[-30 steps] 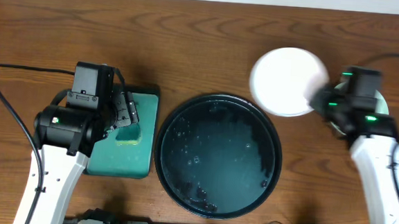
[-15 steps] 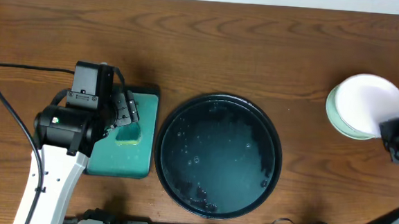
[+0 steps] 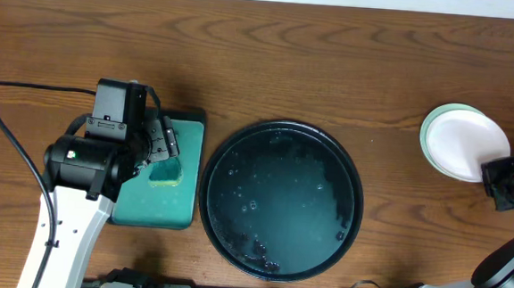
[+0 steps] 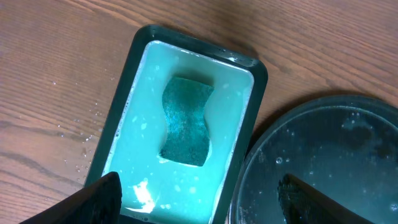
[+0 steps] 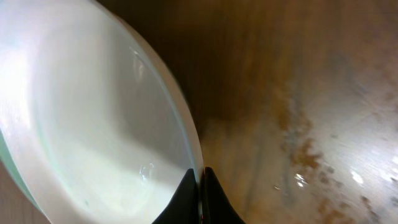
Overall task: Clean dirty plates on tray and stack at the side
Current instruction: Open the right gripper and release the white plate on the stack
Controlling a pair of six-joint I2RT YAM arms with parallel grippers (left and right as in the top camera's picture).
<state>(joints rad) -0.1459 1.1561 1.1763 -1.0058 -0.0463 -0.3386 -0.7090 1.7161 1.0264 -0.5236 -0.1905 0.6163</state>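
Note:
The black tray (image 3: 280, 199) sits mid-table, wet, with no plate on it; its rim shows in the left wrist view (image 4: 323, 162). At the far right the white plate (image 3: 467, 143) lies on a mint-green plate (image 3: 430, 128) in a stack. My right gripper (image 3: 496, 175) is shut on the white plate's near rim (image 5: 200, 186), with the plate (image 5: 93, 118) filling the left half of that view. My left gripper (image 4: 199, 196) is open and empty above the green rectangular tray.
A green rectangular tray (image 3: 161, 178) of soapy water holds a teal sponge (image 4: 185, 121) left of the black tray. Bare wooden table lies behind the tray and around the stack. Water drops spot the wood.
My right gripper carried the white plate from beside the tray rightward and lowered it onto the mint-green plate at the far right. The left arm has not moved.

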